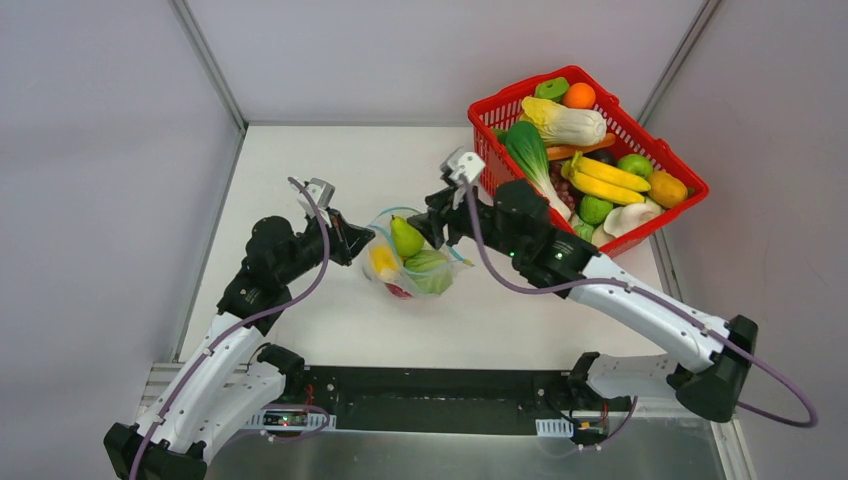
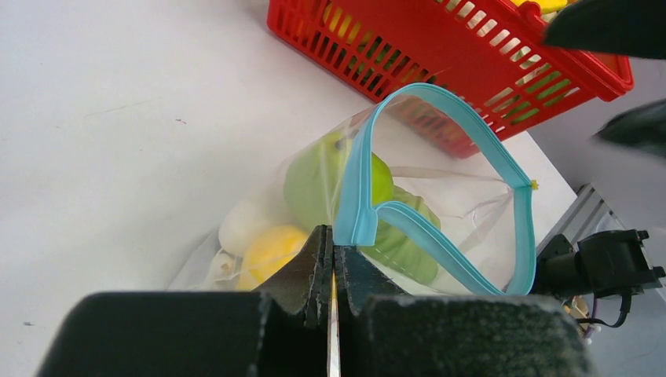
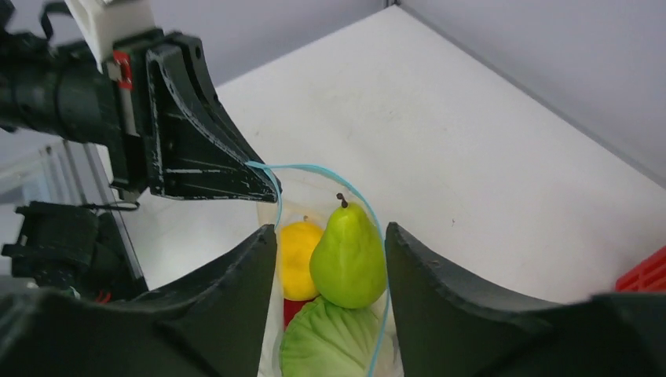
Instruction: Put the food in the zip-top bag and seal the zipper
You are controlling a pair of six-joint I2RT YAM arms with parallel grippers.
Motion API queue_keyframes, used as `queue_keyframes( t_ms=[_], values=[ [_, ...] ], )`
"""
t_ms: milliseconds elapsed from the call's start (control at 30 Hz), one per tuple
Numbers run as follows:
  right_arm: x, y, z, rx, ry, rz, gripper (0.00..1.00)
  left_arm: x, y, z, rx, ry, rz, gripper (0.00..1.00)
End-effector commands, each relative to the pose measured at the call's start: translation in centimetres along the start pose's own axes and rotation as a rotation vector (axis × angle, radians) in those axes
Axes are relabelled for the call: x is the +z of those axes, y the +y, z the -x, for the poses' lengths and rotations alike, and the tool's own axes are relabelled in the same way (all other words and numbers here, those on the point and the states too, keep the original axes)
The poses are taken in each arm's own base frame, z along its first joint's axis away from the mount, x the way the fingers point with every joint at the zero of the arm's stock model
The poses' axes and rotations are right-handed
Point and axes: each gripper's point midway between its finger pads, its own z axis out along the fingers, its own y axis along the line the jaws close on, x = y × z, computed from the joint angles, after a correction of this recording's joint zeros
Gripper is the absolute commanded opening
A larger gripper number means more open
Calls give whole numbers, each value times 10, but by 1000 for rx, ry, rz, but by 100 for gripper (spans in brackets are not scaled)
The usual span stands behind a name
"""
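Lower centre: left gripper (image 2: 333, 255), jaws pinched onto the zipper (image 2: 353, 196), teal, gaping in a loop.
Centre: zip-top bag (image 2: 479, 216), clear, holding lemon (image 2: 267, 250), white radish (image 2: 242, 224), green pear (image 2: 310, 184), cabbage (image 2: 400, 250).
Upper right: red basket (image 2: 440, 47), mesh-walled, behind the bag.
Left: white table (image 2: 118, 118).

We find a lab test cell: white tabletop (image 1: 330, 160) walled by plain grey panels (image 1: 90, 150) on metal framing (image 1: 210, 65), robot arms (image 1: 640, 300) bolted at its edge.
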Motion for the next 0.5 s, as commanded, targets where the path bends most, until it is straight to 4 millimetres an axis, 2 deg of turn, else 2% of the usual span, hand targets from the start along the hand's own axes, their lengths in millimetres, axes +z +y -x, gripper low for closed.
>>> queue_keyframes(
  t_ms=[0, 100, 167, 200, 233, 300, 333, 400, 467],
  values=[
    [-15, -9, 32, 109, -137, 12, 46, -3, -5, 30, 9, -101, 1, 0],
    [-9, -1, 19, 148, -74, 78, 32, -4, -5, 31, 6, -110, 6, 0],
    [-9, -9, 15, 177, -60, 24, 30, -5, -5, 31, 7, -110, 7, 0],
    [-12, -23, 15, 196, -67, -54, 35, -5, -5, 31, 8, -109, 10, 0],
    [-17, -44, 13, 218, -80, -159, 47, -5, -4, 31, 8, -108, 12, 0],
    [-29, -65, 4, 260, -79, -210, 68, -5, -3, 32, 8, -110, 21, 0],
    [-36, -71, 0, 284, -70, -190, 72, -5, -1, 31, 6, -109, 30, 0],
    [-57, -97, -4, 402, -92, -190, 75, -6, 3, 31, 4, -106, 52, 0],
    [-76, -107, -11, 479, -102, -136, 76, -6, 9, 26, -3, -86, 85, 0]
  ],
)
